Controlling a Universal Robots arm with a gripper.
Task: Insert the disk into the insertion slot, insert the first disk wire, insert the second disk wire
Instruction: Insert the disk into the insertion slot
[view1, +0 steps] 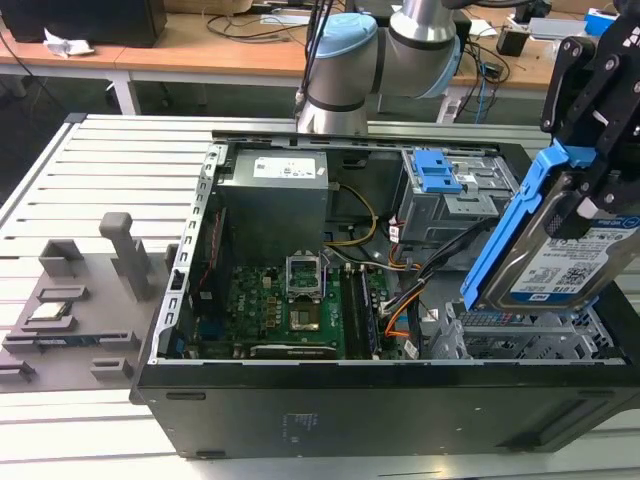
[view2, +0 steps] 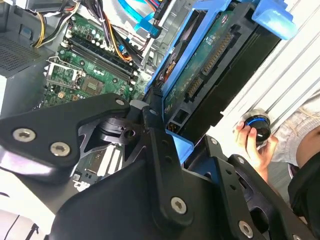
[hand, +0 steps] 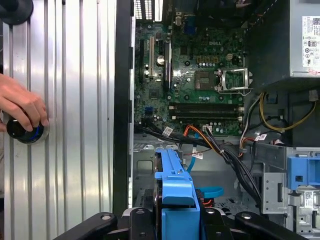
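Currently clamps the black tool (view1: 590, 180) onto the flat silver hard drive in its bright blue plastic carrier (view1: 560, 265), tilted steeply. Holds it slung beneath the tool, directly over the low grey perforated sheet-metal drive cage (view1: 520, 335) inside the open black computer case (view1: 350, 410). Cannot tell about contact between drive and cage.

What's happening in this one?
The arm's gripper holds the disk in its blue carrier, tilted above the insertion slot at the exterior view's right end of the open computer case. The disk is not yet in the slot. In the first wrist view, a person's hand rests on a round black and blue knob beside the case.
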